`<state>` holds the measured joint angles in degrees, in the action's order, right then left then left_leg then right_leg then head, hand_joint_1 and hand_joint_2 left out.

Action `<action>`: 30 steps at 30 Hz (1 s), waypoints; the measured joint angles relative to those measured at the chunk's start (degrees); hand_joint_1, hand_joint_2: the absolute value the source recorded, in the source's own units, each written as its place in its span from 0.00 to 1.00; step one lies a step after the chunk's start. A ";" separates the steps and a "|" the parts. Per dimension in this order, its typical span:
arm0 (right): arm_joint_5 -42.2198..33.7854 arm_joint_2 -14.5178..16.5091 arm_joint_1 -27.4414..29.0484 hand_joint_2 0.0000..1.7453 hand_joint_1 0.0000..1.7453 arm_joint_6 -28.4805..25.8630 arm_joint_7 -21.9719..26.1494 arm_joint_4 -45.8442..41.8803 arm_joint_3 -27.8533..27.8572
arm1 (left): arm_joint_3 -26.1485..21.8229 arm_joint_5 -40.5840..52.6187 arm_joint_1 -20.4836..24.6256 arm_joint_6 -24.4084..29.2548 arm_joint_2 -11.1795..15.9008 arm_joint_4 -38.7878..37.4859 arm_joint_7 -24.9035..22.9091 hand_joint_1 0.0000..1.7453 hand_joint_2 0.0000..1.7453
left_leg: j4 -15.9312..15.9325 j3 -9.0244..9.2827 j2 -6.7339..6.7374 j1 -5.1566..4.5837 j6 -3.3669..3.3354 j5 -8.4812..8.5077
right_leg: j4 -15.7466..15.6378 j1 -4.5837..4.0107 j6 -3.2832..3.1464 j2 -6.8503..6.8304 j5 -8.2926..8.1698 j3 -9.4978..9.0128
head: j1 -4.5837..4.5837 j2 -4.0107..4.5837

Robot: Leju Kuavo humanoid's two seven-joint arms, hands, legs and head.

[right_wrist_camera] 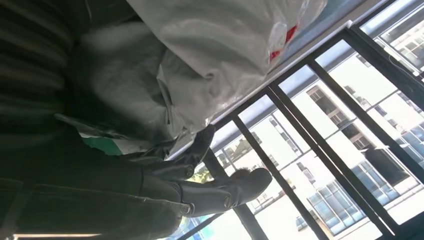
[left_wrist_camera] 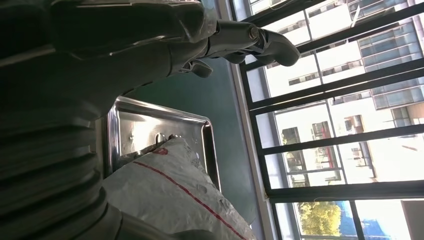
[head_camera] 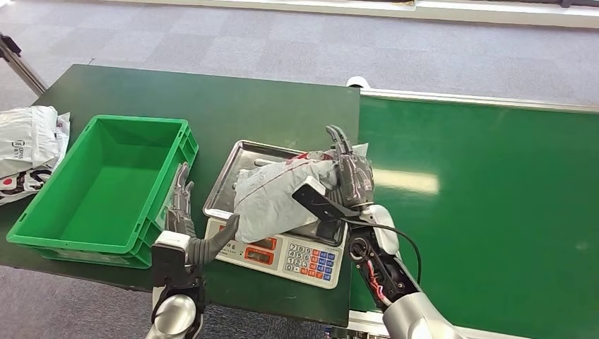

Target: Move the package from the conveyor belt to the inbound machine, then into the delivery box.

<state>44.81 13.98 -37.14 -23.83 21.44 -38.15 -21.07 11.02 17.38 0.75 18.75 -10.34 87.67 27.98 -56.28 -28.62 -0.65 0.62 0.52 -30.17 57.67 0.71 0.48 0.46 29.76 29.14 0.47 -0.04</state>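
The grey plastic package (head_camera: pixel 275 194) lies across the steel tray (head_camera: pixel 244 155) of the weighing scale (head_camera: pixel 297 256), which has a keypad on its front. My right hand (head_camera: pixel 350 173) grips the package's right end, by the edge of the conveyor belt (head_camera: pixel 480 198). The right wrist view has the package (right_wrist_camera: pixel 220 45) pressed against the right hand (right_wrist_camera: pixel 190 190). My left hand (head_camera: pixel 185 212) stands open between the green crate (head_camera: pixel 169 187) and the scale, thumb pointing at the package's near corner. In the left wrist view the left hand (left_wrist_camera: pixel 150 45) holds nothing above the tray (left_wrist_camera: pixel 135 130) and package (left_wrist_camera: pixel 170 195).
The green crate sits hollow side up at the left of the dark green table (head_camera: pixel 233 99). White mail bags (head_camera: pixel 28 145) lie on the table's left end. A metal stand leg (head_camera: pixel 18 60) slants at the far left. The belt runs along the right.
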 joint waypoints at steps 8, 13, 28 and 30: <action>-14.89 -1.43 6.53 1.00 0.00 8.15 1.25 -14.83 5.46 | -0.34 0.78 -0.36 -0.97 -0.09 -0.04 0.20 0.00 1.00 | -0.01 -0.04 -0.02 -0.01 0.00 0.00 | 0.00 0.01 0.00 -0.01 0.00 0.05 | 0.00 0.00; -19.11 -2.51 10.53 1.00 0.00 10.88 0.85 -25.59 8.09 | 0.01 0.67 0.07 -1.03 -0.08 -0.79 0.48 0.00 1.00 | -0.01 -0.06 0.00 -0.01 -0.01 -0.01 | -0.01 0.02 0.00 0.00 0.00 0.08 | 0.00 0.00; -24.68 -4.22 21.58 1.00 0.00 16.58 0.48 -38.67 10.28 | 4.15 4.02 3.37 -3.99 0.83 -1.77 -0.14 0.00 1.00 | -0.01 -0.09 -0.02 -0.01 0.00 -0.03 | -0.01 0.02 0.00 -0.02 0.01 0.10 | 0.01 0.00; -24.69 -4.49 24.73 1.00 0.00 16.67 0.79 -40.02 10.36 | 5.59 5.28 4.29 -4.93 1.00 -1.80 -0.57 0.00 1.00 | -0.01 -0.09 -0.02 -0.01 0.00 -0.03 | -0.01 0.02 0.01 -0.01 0.01 0.11 | 0.00 0.00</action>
<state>20.12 9.49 -12.41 -7.17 22.23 -78.16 -10.72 16.62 22.65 5.04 13.82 -9.34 85.86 27.41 -56.29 -28.71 -0.66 0.61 0.52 -30.20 57.65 0.72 0.48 0.45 29.77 29.25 0.47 -0.04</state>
